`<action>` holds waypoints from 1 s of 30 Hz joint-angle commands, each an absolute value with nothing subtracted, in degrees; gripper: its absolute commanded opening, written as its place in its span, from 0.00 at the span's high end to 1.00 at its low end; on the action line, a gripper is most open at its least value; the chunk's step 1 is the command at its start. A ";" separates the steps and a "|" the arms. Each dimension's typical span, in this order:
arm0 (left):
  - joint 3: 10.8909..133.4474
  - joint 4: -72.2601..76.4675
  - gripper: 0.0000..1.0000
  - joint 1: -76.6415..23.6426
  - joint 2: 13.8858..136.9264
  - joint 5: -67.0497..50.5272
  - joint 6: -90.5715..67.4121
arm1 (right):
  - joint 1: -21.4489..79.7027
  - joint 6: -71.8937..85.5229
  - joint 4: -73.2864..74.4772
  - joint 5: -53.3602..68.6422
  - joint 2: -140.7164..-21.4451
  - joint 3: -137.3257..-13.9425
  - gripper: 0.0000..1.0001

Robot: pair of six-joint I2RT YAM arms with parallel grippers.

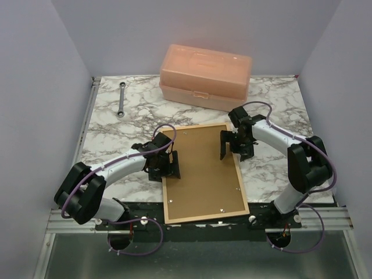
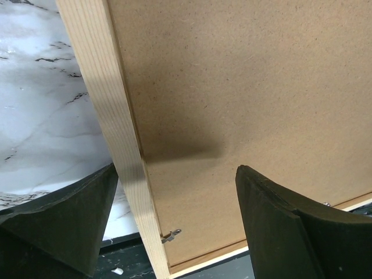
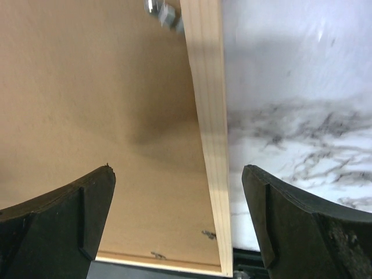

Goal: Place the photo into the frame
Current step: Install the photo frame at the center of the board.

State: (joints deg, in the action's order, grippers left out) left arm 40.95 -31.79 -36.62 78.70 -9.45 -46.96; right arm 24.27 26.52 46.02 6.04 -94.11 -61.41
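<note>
The peach plastic box (image 1: 205, 75) stands at the back of the marble-patterned table (image 1: 116, 125) with its lid down and a front latch (image 1: 200, 96) closed, so its contents are hidden; any marking on it is too small to read. To its left, well apart, lies a metal wrench (image 1: 121, 100), its lettering likewise unreadable. The frame (image 1: 206, 216) lies flat and face down in the middle of the table, its long side running from the near edge towards the box. A brown fibreboard backing panel (image 1: 203, 174) fills its opening. Small metal tabs (image 2: 170, 235) sit along the inner edge of the light-wood moulding near the bottom corners. The photo cannot be seen in any view, and whether it lies beneath the panel cannot be told. The left gripper (image 1: 164, 168) hangs over the frame's left rail with its jaws spread wide and nothing between them but the rail below. In the left wrist view one finger is over the marble and the other over the panel. The right gripper (image 1: 235, 150) is just as wide apart over the upper right part of the frame, straddling the right rail the same way. Whether either one's fingertips touch the wood cannot be told.
</note>
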 commanded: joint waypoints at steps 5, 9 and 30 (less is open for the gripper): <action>42.45 -32.70 0.16 -36.88 79.84 -7.91 -46.67 | 23.09 26.20 44.55 0.19 -104.66 -73.17 0.01; 42.96 -33.12 0.18 -36.89 80.59 -7.91 -46.19 | 22.05 25.15 44.51 -2.53 -107.49 -75.64 0.03; 43.51 -32.96 0.21 -36.90 82.40 -7.91 -45.35 | 18.01 22.59 39.67 -4.74 -110.31 -74.38 0.57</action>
State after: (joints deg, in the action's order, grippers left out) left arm 43.03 -33.28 -36.62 81.34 -9.43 -46.13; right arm 18.46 23.75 41.19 -0.47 -108.88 -74.96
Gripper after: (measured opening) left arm 0.797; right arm 0.523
